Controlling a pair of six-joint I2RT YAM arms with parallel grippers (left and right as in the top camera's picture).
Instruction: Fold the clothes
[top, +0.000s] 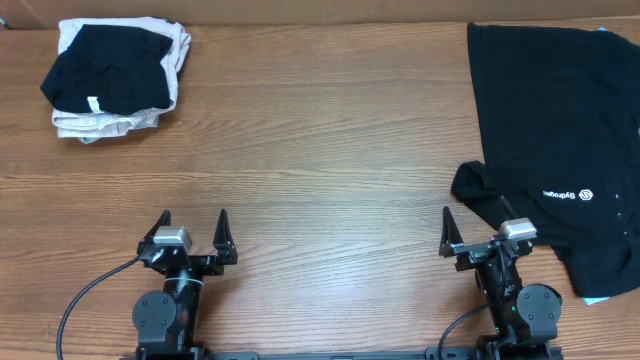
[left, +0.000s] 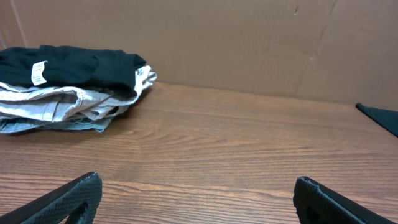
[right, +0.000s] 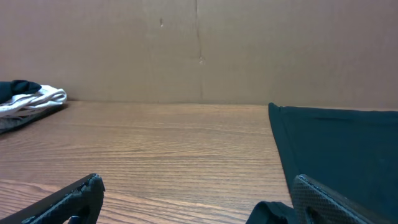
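A large black T-shirt (top: 565, 120) with small white lettering lies spread at the right of the wooden table; it also shows in the right wrist view (right: 339, 146). A sliver of light-blue fabric (top: 610, 297) peeks from under its near edge. My right gripper (top: 473, 230) is open and empty at the near edge, its right finger over the shirt's crumpled sleeve (top: 480, 190). My left gripper (top: 193, 230) is open and empty at the near left, over bare wood.
A stack of folded clothes (top: 113, 78), black on top of whitish ones, sits at the far left corner; it also shows in the left wrist view (left: 68, 87). A brown cardboard wall (left: 249, 43) stands behind the table.
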